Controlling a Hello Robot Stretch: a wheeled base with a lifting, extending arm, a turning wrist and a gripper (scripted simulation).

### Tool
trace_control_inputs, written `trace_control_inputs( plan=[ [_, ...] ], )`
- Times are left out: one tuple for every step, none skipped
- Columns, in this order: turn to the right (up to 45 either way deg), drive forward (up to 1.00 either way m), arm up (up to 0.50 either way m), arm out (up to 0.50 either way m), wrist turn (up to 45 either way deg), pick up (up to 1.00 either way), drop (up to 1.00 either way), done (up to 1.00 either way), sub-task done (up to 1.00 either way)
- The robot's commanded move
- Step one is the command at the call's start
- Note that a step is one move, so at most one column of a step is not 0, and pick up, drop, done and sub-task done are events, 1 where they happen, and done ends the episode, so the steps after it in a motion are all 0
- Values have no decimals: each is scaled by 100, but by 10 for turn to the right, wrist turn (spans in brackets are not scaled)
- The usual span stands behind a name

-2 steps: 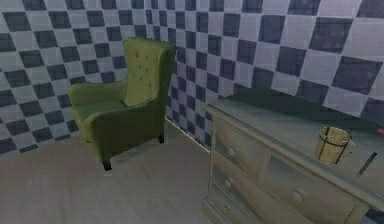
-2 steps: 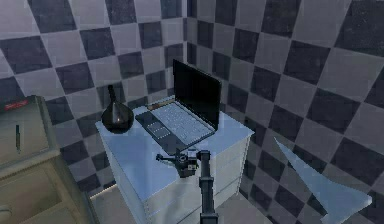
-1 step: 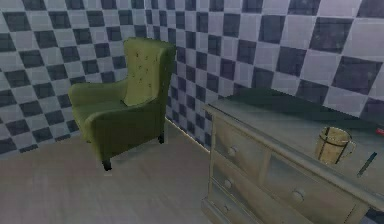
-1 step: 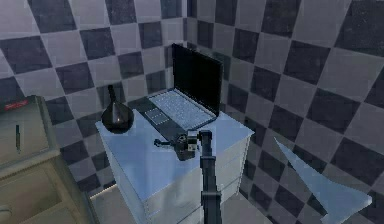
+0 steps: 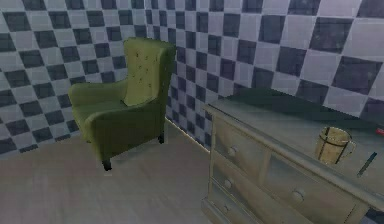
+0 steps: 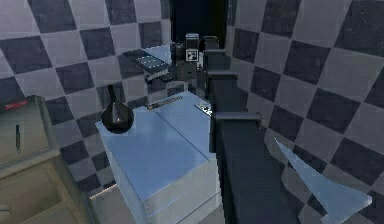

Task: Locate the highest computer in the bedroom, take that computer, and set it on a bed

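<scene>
The dark, flat computer (image 6: 148, 62) hangs slightly tilted at the hand's (image 6: 174, 64) far end.

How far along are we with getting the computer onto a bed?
Done: the arm is extended, with the gripper holding a flat dark thing, the computer. In hand: the computer. Left: carrying it to a bed.

Matt green cloth covers the armchair (image 5: 120, 108); pale wood dresser (image 5: 252, 168); glossy black vase (image 6: 117, 115).
</scene>
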Motion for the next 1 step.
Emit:
trace_control_inputs(
  plan=[
    [0, 0, 0, 0, -450, 0, 0, 0, 0]
  ],
)
